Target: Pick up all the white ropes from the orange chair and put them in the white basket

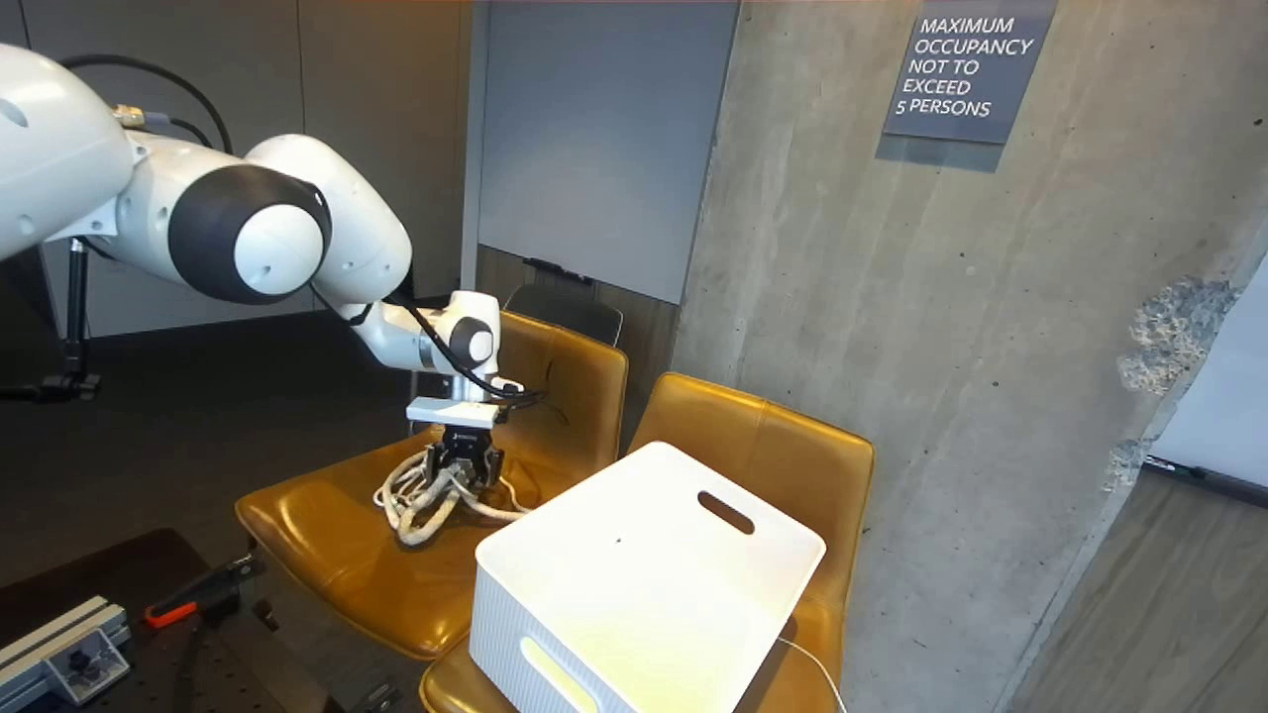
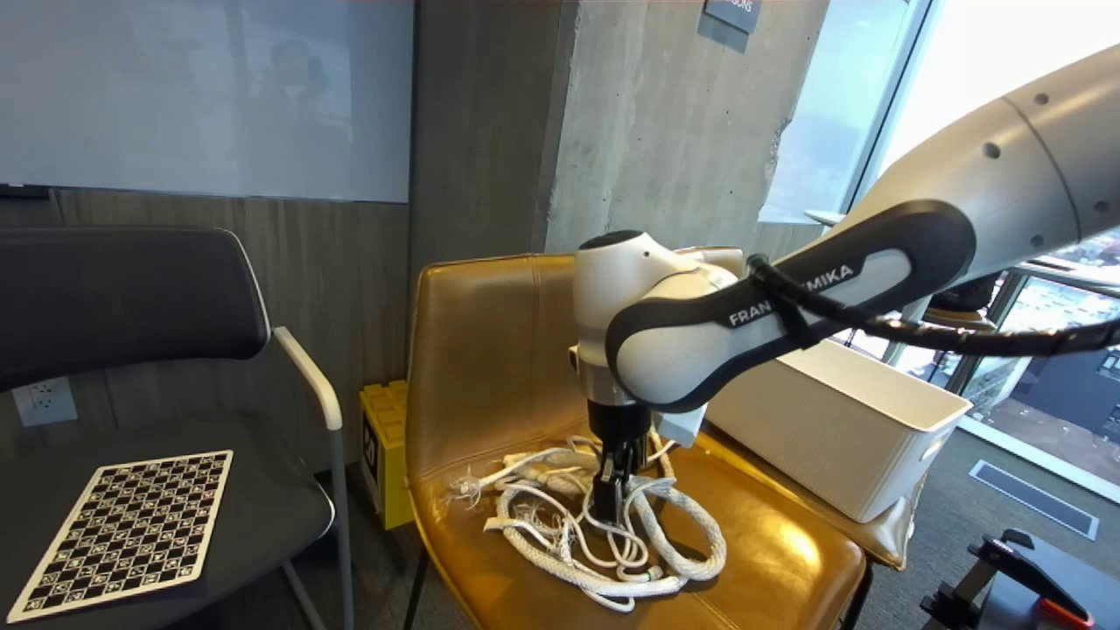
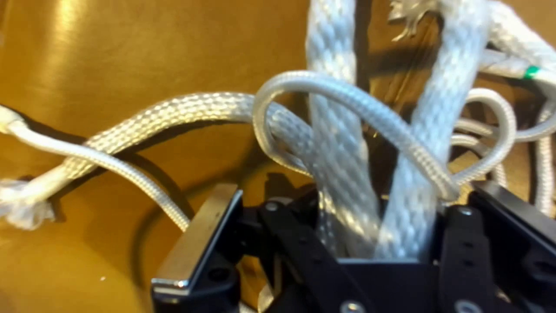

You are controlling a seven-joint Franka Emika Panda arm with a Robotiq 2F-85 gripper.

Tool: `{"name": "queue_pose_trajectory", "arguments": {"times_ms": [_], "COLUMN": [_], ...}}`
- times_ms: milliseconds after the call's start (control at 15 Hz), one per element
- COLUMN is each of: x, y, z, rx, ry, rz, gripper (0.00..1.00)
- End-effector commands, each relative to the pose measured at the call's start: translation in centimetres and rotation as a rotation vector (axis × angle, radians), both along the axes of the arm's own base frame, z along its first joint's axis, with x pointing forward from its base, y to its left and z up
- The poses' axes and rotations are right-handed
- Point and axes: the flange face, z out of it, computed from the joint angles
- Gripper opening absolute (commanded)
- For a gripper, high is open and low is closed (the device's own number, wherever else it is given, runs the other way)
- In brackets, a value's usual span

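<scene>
The white ropes [image 1: 414, 538] lie in a loose pile of loops and strands on the seat of the orange chair [image 1: 317, 525]. The rope pile [image 2: 700, 570] and the chair [image 2: 761, 534] also show in an exterior view. My gripper [image 1: 464, 477] points straight down into the pile. In the wrist view, the gripper [image 3: 356, 195] has its fingers spread, and thick ropes [image 3: 336, 139] stand between them, close to the palm. The fingertips are partly hidden by rope. The white basket [image 1: 525, 624] stands on a second orange seat beside it; the basket [image 2: 840, 437] is open at the top.
A dark chair [image 2: 289, 490] with a checkered board [image 2: 131, 525] stands beside the orange chair. A yellow box [image 2: 389, 446] stands on the floor behind. A concrete wall [image 1: 951, 327] rises behind the seats. A dark bench with an orange-handled tool [image 1: 173, 614] is in front.
</scene>
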Motion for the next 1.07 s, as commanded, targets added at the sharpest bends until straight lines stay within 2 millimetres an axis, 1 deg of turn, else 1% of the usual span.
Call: {"name": "queue_pose_trajectory", "arguments": {"times_ms": [0,133,333,600,800,1000], "x": [-1.3,-1.2,-1.7,-3.0,-4.4,-5.5], "y": [-0.4,-0.5,-0.9,-1.8,-4.0,-7.8], "z": [8.0,12.5,19.7,29.7,37.0,44.3], "rx": [-0.043,-0.042,-0.031,-0.006,-0.008,-0.047], "ry": [-0.062,-0.119,-0.199,-0.291,-0.298,-0.294], "rz": [-0.036,-0.067,-0.111,-0.167,-0.210,-0.279], "gripper": [0.00,0.00,0.00,0.00,0.00,0.00]}}
